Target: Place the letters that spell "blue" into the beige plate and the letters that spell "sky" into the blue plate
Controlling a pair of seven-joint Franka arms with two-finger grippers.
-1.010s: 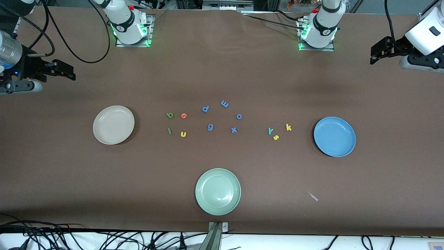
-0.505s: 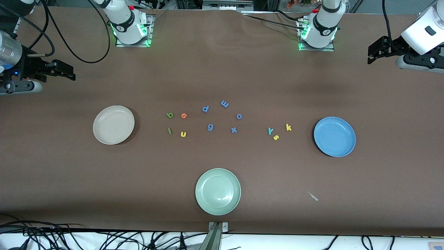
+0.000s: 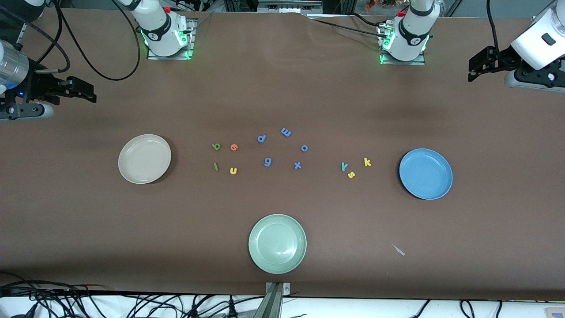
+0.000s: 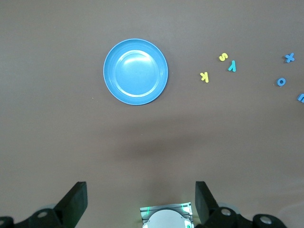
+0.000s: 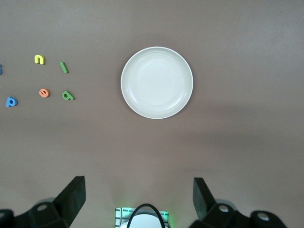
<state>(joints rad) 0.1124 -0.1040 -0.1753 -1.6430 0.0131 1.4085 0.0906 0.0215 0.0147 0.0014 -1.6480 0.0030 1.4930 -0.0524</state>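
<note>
The beige plate (image 3: 145,159) (image 5: 156,82) lies empty toward the right arm's end, the blue plate (image 3: 425,173) (image 4: 136,71) empty toward the left arm's end. Between them on the table lie green b (image 3: 216,146), orange e (image 3: 234,147), dark green l (image 3: 215,166) and yellow u (image 3: 233,170) beside the beige plate. Teal y (image 3: 344,166), yellow s (image 3: 351,174) and yellow k (image 3: 367,162) lie beside the blue one. My left gripper (image 3: 472,70) (image 4: 140,202) hangs open over bare table at its end. My right gripper (image 3: 90,92) (image 5: 139,199) hangs open likewise.
Blue-purple letters d (image 3: 261,138), m (image 3: 286,131), o (image 3: 304,148), g (image 3: 267,161) and x (image 3: 297,165) lie mid-table. A pale green plate (image 3: 277,243) sits nearest the front camera. A small pale scrap (image 3: 399,250) lies beside it toward the left arm's end.
The left gripper has drifted slightly toward the right arm's end of the table. The right gripper, plates and letters have not moved.
</note>
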